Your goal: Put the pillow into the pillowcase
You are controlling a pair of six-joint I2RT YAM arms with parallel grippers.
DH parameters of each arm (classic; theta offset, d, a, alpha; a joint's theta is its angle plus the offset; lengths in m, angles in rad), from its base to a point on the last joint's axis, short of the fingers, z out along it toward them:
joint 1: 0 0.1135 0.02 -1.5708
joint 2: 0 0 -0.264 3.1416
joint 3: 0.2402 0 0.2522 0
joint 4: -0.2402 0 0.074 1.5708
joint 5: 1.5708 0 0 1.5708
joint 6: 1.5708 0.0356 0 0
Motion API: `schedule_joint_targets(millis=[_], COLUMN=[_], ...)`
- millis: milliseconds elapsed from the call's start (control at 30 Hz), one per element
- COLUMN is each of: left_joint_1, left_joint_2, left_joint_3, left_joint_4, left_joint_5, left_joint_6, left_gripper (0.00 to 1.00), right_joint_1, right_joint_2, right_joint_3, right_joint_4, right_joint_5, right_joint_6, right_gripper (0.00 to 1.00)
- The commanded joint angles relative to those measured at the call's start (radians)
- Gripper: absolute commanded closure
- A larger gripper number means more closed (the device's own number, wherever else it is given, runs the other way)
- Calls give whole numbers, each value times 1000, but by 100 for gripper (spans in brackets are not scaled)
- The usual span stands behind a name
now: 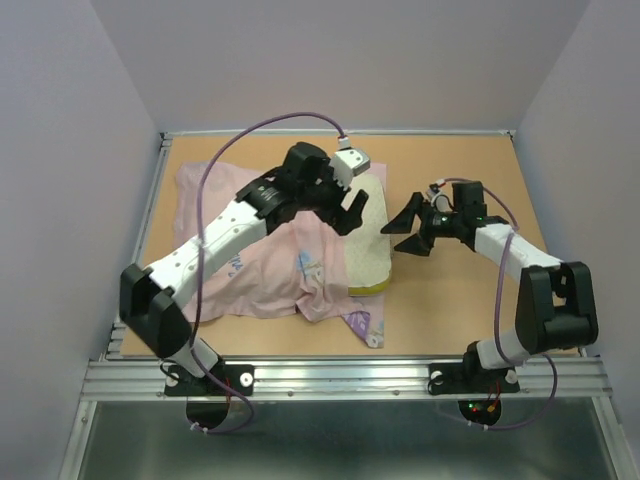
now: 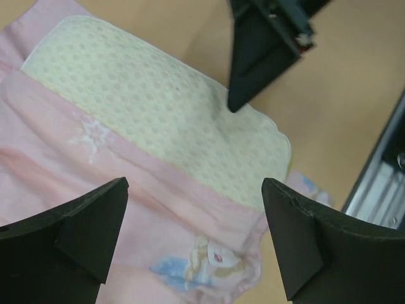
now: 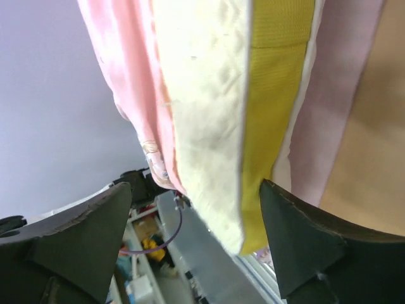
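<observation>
From above, the pillowcase [image 1: 250,265] lies rumpled on the tan surface [image 1: 450,290], thin pale pink cloth with small printed figures. The pillow [image 1: 372,232], a thick cream rectangle, sits partly inside it. Its right part is bare and a yellow band shows along its near edge. The left fingers [image 1: 351,214] are spread over the line where cloth meets pillow and pinch nothing. The right fingers [image 1: 412,244], also spread and empty, point at the pillow's right edge from just beside it.

The left wrist view shows the pillow [image 2: 158,107] with a dotted, quilted face and rounded corners. The pink pillowcase [image 2: 82,171] covers its nearer part, with a blonde figure printed near the hem. The black, wedge-shaped left fingers [image 2: 82,228] stand wide apart above the cloth. I cannot tell whether they touch it.

The right wrist view looks along the pillow's side [image 3: 202,95]: cream quilting, then a bright yellow woven band. Pink pillowcase [image 3: 123,63] lies over one face, and paler cloth shows under the other. The right fingers [image 3: 316,244] are spread apart, with nothing between them.
</observation>
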Motion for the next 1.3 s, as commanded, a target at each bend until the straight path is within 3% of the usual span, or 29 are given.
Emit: schedule_joint_targets(millis=[0,133,333,567,633,700,733,800,933,967,1067,1267], left_joint_1=[-67,-131,-243,-257,-245,-218,-205,-169,-142,-133,-109,-17], left_joint_2=[210,332,538,720,723,712,688,628,440,397,275,266], left_joint_3=[129,254,393,352,309,282,283,306,311,265,178,128], left_joint_4=[102,104,49,-25,-10,-8,-11,-13,62,93,168,159], left_joint_5=[-311,-468,-719,-782,-766,-727,-701,-586,-331,-170,-33,191], left_joint_6=[-207,-274,-330,-380,-376,-353,-344,-313,-223,-204,-207,-267], left_gripper=[1,1,1,1,10,25,53,100,100,100,100,100], right_joint_1=[-104,-239,-321,-327,-327,-327,-327,-325,-301,-293,-237,-69], right_joint_2=[-126,-178,-138,-109,-94,-77,-71,-39,50,67,127,258], right_joint_3=[52,83,87,83,83,81,78,64,50,49,63,138], right_joint_4=[-99,-237,-328,-340,-345,-346,-346,-346,-324,-310,-231,-84], right_joint_5=[20,144,262,266,264,256,252,229,221,209,218,250], right_joint_6=[-106,-177,-261,-310,-327,-353,-362,-393,-436,-435,-418,-317], right_gripper=[7,9,10,10,10,11,12,15,19,19,18,17])
